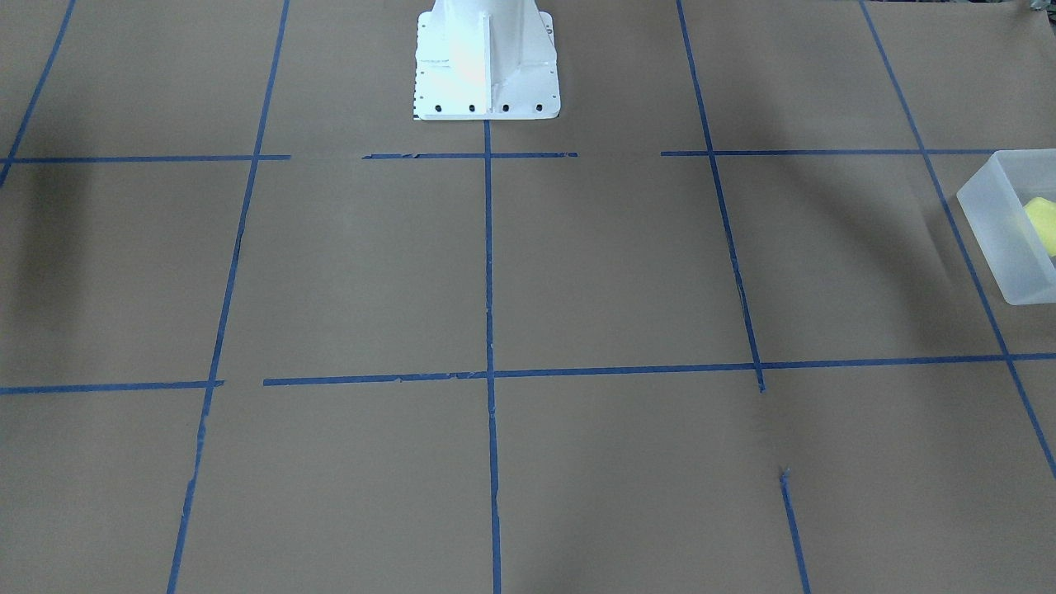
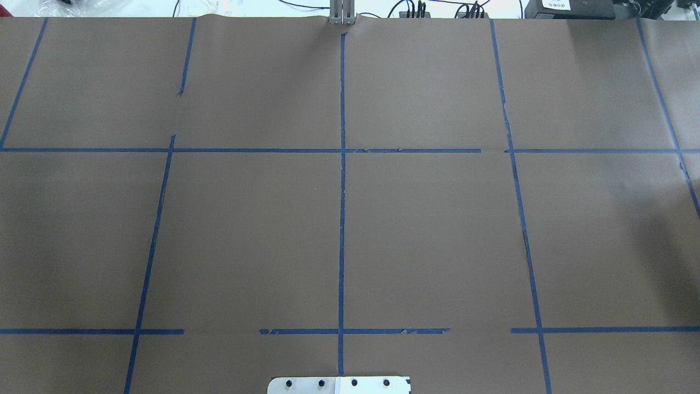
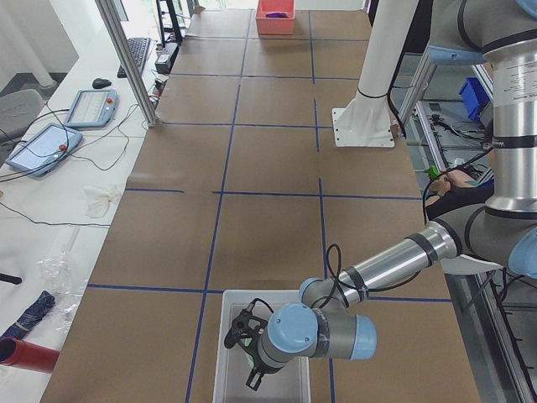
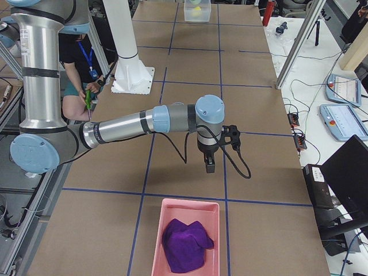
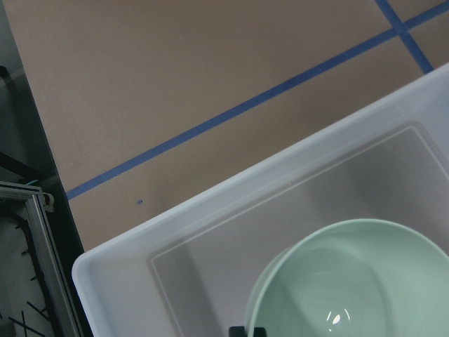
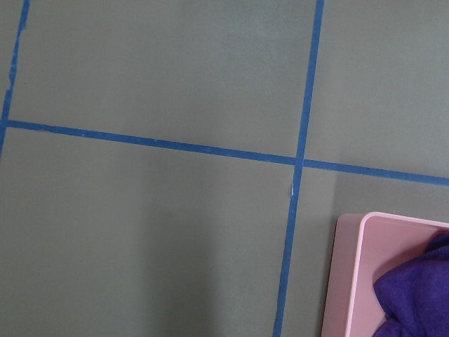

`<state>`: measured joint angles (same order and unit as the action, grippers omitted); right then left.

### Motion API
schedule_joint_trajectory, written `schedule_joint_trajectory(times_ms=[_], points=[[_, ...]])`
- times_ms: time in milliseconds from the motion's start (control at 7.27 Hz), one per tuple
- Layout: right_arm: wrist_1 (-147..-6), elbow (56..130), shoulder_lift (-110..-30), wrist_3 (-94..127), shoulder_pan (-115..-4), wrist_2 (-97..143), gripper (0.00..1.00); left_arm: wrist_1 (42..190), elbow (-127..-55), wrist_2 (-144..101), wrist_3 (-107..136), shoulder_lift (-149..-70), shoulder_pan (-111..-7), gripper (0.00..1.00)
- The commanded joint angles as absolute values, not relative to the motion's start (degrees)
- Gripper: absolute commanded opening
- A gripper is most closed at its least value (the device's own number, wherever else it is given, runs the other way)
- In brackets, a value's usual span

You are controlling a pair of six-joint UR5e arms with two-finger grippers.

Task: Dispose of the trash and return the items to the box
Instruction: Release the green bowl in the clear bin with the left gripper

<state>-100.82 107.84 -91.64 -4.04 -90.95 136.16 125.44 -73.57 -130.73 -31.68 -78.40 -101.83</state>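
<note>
The frosted-white box (image 1: 1002, 247) sits at the table's end on my left side, and the yellow cup (image 1: 1043, 221) shows inside it. The left wrist view looks down into the box (image 5: 182, 232) at the mint-green bowl (image 5: 351, 281), which lies close under the camera. Only a dark sliver of a fingertip (image 5: 247, 331) shows by the bowl's rim. The left gripper (image 3: 250, 353) hangs over the box (image 3: 231, 374); it is nearly shut, on the bowl's rim. The right gripper (image 4: 209, 165) points down above bare table; I cannot tell its state.
A pink tray (image 4: 172, 213) with a purple cloth (image 4: 185, 244) stands at the table's end on my right, and its corner (image 6: 347, 281) shows in the right wrist view. The white robot base (image 1: 487, 62) stands mid-table. Blue tape lines grid the brown surface.
</note>
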Motion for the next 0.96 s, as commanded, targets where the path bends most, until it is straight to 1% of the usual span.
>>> schedule_joint_trajectory(times_ms=[0, 138, 275, 412, 825], points=[[-100.8, 107.8, -91.6, -4.0, -91.0, 136.0, 1.00, 130.5, -71.4, -130.5, -32.2, -75.3, -101.9, 0.00], [-100.7, 107.8, -91.6, -4.0, -90.9, 136.0, 1.00, 133.1, -70.8, -130.5, -28.0, -75.7, -101.8, 0.00], [-100.7, 107.8, -91.6, -4.0, -90.9, 136.1, 1.00, 135.2, -70.9, -130.4, -27.3, -75.7, -101.8, 0.52], [-100.7, 107.8, -91.7, -4.0, -90.9, 136.1, 1.00, 135.8, -71.4, -130.3, -27.4, -76.0, -101.7, 1.00], [-100.7, 107.8, -92.7, -4.0, -90.9, 135.9, 1.00, 132.5, -76.5, -130.4, -26.3, -79.8, -101.4, 1.00]])
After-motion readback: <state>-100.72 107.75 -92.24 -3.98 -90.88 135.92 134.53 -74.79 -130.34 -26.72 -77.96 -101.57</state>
